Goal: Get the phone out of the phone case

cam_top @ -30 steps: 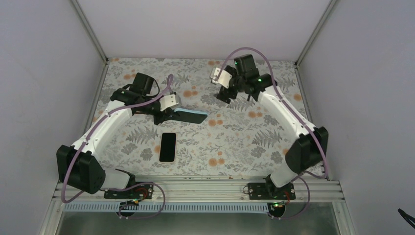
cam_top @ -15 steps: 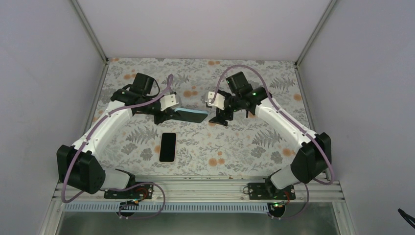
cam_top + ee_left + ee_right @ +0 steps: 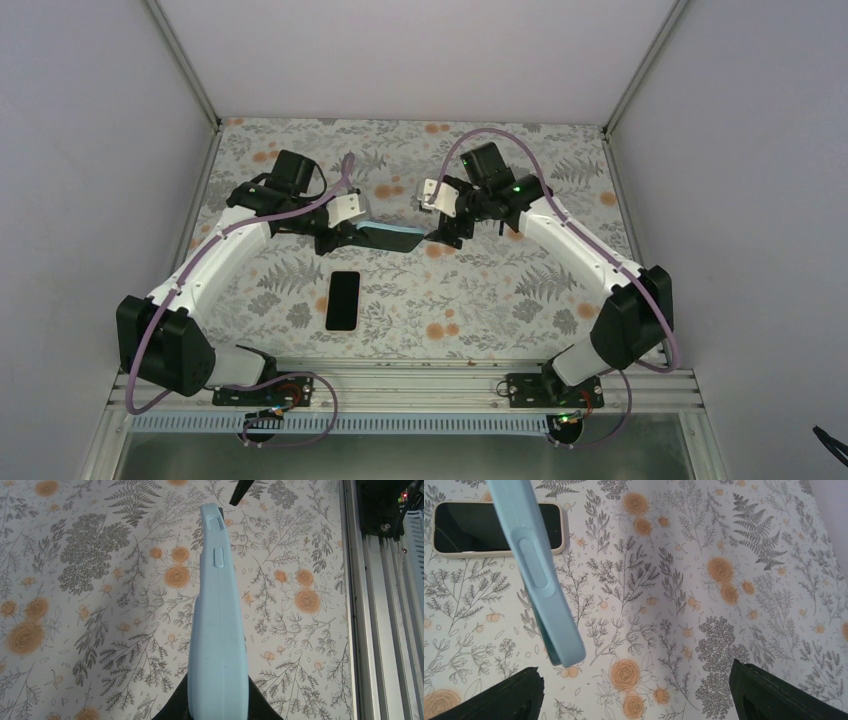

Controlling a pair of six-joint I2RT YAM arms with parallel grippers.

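Note:
My left gripper [image 3: 345, 233] is shut on the light blue phone case [image 3: 392, 238] and holds it above the table; in the left wrist view the case [image 3: 218, 625] runs edge-on away from the jaws. The black phone [image 3: 343, 299] lies flat on the floral table, apart from the case, and shows in the right wrist view [image 3: 494, 527] behind the case [image 3: 541, 590]. My right gripper [image 3: 443, 232] is open at the case's free right end. In its wrist view [image 3: 636, 692] the case tip hangs just in front of the left finger [image 3: 499, 697].
The floral tablecloth [image 3: 480, 290] covers the whole work surface. White walls with metal corner posts [image 3: 185, 60] enclose it on three sides. An aluminium rail [image 3: 400, 385] runs along the near edge by the arm bases.
My right gripper swung from the back of the table down and left to the free end of the case. The left arm, case and phone stayed put.

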